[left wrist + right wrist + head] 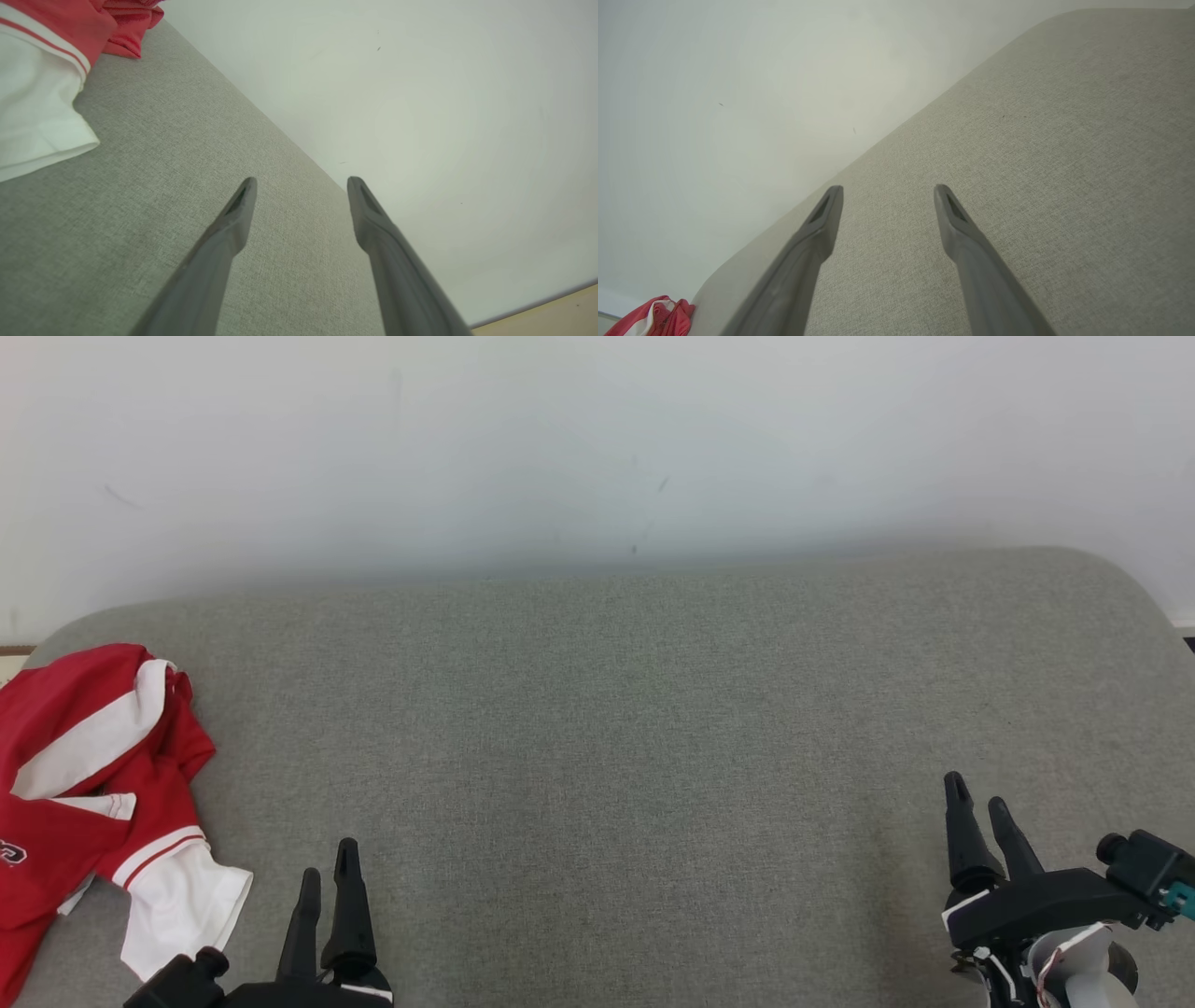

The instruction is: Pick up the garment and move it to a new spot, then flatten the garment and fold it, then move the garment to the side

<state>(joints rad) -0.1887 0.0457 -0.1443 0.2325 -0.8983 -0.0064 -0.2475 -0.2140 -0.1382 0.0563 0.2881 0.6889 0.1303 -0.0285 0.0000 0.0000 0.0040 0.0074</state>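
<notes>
Red-white garment (84,775) bunched at worktop (653,709) left edge, possibly hanging over it; view cuts off. Both empty: left claw (329,861) spread just beside its white sleeve (182,905), right claw (976,791) spread at front-right corner. Risk: sleeve-only pinch drags bulk off edge.

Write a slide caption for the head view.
Crumpled red-and-white garment at the left end of the grey fabric surface; left tool open beside it, right tool open far to the right.

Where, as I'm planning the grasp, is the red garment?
In the head view the garment lies crumpled at the left end of the grey cushion, just left of the left gripper.
</notes>
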